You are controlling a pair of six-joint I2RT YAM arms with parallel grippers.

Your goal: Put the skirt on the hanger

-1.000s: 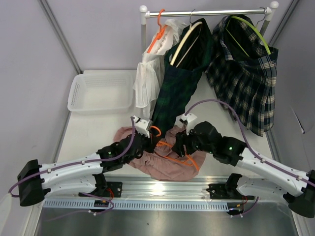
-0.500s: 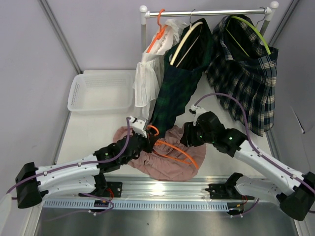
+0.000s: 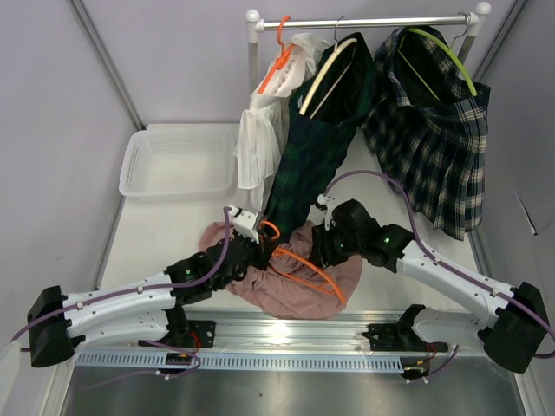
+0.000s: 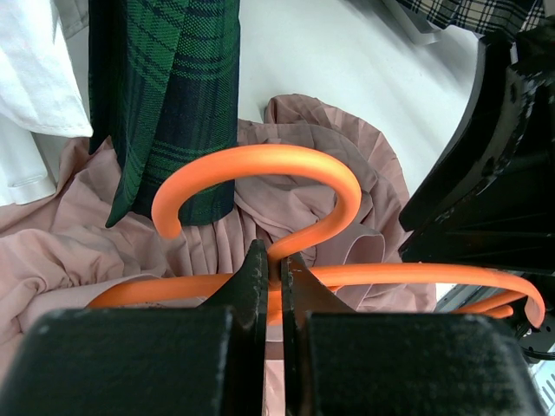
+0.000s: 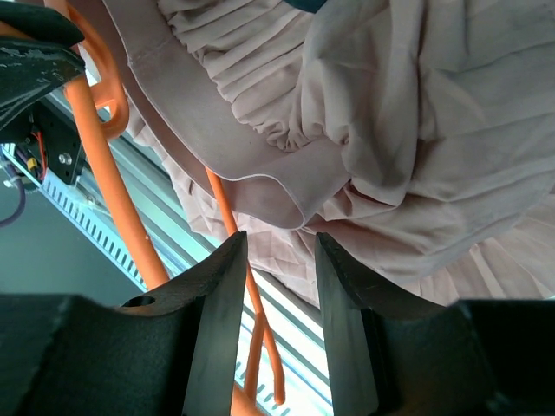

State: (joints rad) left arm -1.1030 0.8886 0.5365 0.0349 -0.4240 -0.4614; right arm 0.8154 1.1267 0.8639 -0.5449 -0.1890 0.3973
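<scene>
The pink pleated skirt [image 3: 290,295] lies crumpled on the table's near middle, with the orange hanger [image 3: 310,271] lying across it. My left gripper [image 3: 257,245] is shut on the hanger's neck just below the hook [image 4: 260,172], its fingertips [image 4: 277,260] pinching the orange wire over the skirt [image 4: 334,165]. My right gripper [image 3: 325,251] hovers at the skirt's right side. In the right wrist view its jaws [image 5: 276,251] stand apart, just short of the folded waistband [image 5: 286,195]. A hanger arm [image 5: 230,230] runs behind them.
At the back, a rack rail [image 3: 364,22] carries a white garment [image 3: 258,130], a dark green plaid skirt [image 3: 316,147] and a checked skirt [image 3: 434,130]. The green one hangs down to the pink skirt. A white basket [image 3: 178,160] sits back left. A metal rail [image 3: 295,334] edges the near side.
My right gripper moved down toward the waistband with its jaws narrower. The left gripper kept hold of the hanger and barely moved.
</scene>
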